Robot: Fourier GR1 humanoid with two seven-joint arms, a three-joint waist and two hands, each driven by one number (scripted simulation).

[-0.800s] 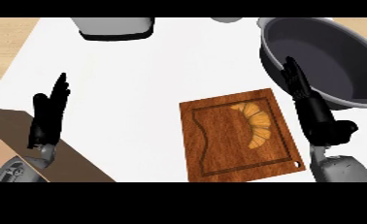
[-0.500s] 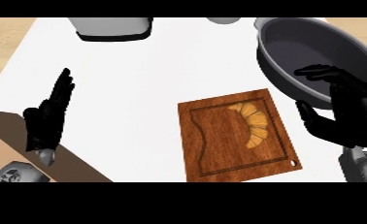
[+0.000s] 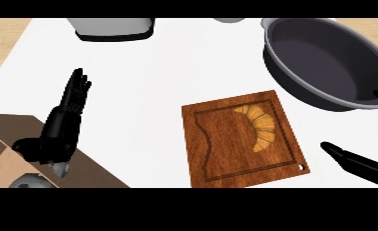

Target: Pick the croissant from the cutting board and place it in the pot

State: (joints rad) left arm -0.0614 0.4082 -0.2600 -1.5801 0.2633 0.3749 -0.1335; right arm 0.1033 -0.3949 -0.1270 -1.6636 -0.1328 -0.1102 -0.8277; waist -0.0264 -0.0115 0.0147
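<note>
kitchen | white counter [image 3: 184,70] | pot [image 3: 317,60] | cutting board [image 3: 221,150]

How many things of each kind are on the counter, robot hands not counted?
Croissant: 1
Cutting board: 1
Pot: 1
Grey container at the top edge: 1
Grey thing cut off at the top edge: 1
Total: 5

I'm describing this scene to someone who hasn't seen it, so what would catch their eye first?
Most striking is the golden croissant lying on the dark wooden cutting board at lower centre. Next comes the big grey pot at upper right, just beyond the board's far corner. The black left hand rests open at the left edge with fingers up, while only a bit of the right hand shows at lower right.
</note>
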